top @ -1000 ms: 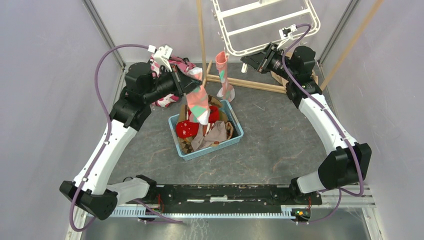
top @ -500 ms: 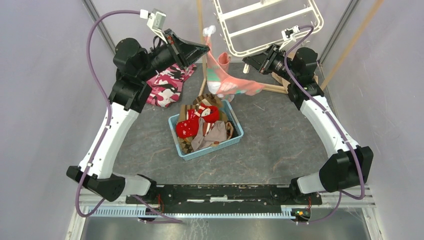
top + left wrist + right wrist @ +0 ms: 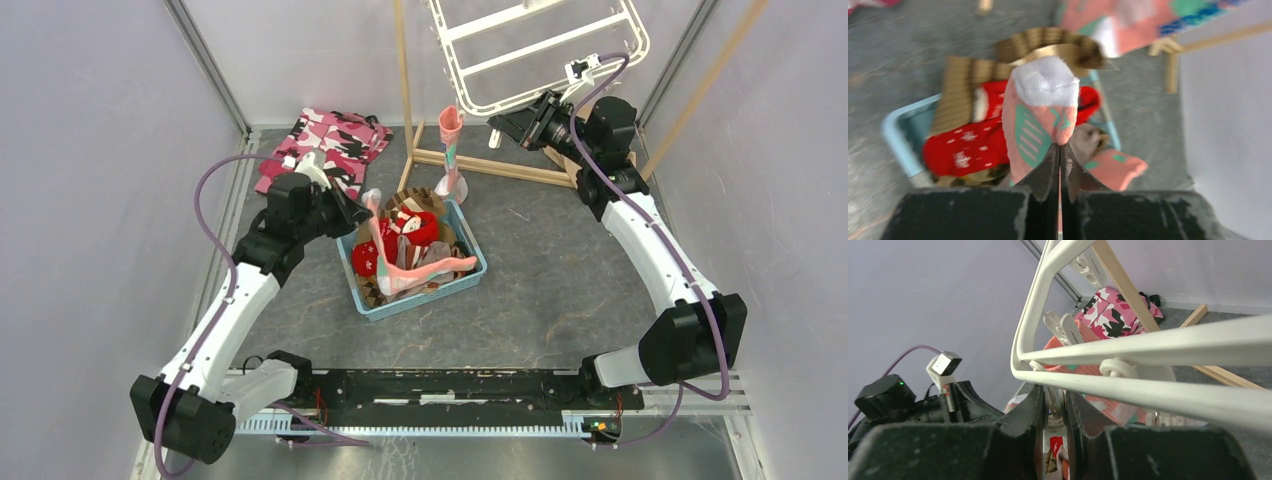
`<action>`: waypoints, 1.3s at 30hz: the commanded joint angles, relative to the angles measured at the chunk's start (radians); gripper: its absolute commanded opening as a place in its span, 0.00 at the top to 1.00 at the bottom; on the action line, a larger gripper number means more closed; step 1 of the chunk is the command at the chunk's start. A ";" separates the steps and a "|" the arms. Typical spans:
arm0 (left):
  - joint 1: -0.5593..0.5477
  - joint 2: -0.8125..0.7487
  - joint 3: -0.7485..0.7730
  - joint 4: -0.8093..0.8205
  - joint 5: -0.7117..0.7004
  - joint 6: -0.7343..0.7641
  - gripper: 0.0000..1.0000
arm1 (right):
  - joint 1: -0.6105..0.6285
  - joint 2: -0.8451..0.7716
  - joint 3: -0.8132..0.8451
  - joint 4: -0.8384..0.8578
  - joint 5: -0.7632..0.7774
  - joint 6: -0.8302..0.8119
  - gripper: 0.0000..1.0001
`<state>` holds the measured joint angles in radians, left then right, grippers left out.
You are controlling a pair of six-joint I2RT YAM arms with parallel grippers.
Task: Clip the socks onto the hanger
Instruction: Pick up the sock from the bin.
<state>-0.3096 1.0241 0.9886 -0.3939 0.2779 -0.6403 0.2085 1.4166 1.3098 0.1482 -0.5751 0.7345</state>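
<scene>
My left gripper (image 3: 360,206) is shut on a salmon-pink sock (image 3: 420,268) with teal patches and a white toe (image 3: 1040,112). It holds the sock low over the blue basket (image 3: 440,290), and the sock's loose end trails across the pile. A second salmon-pink sock (image 3: 452,150) hangs from a peg of the white hanger (image 3: 530,46). My right gripper (image 3: 498,125) is shut on a white clip peg (image 3: 1054,405) under the hanger's rim (image 3: 1148,390). Red socks (image 3: 963,145) and brown striped socks (image 3: 1048,40) lie in the basket.
A pink camouflage garment (image 3: 325,140) lies on the floor at the back left. The thin wooden pole stand (image 3: 403,80) rises behind the basket, with its base bar (image 3: 500,166) on the floor. Grey walls close in on both sides.
My left arm has come down from beside the hanger to the basket, still holding the salmon-pink sock, which now trails into the basket. The right arm has stayed on the peg.
</scene>
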 commanded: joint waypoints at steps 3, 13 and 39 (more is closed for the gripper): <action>0.040 0.078 -0.045 -0.070 -0.327 -0.022 0.98 | -0.003 -0.023 -0.030 -0.015 0.006 -0.011 1.00; 0.049 0.239 0.071 -0.223 -0.516 -0.043 0.57 | -0.002 -0.021 -0.033 -0.004 0.006 -0.007 1.00; -0.145 0.214 -0.093 0.519 0.718 0.730 0.21 | -0.002 -0.021 -0.034 -0.012 0.009 -0.011 1.00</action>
<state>-0.4110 1.1694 0.8394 0.1349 0.8921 -0.1509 0.2073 1.4143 1.2888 0.1642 -0.5690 0.7311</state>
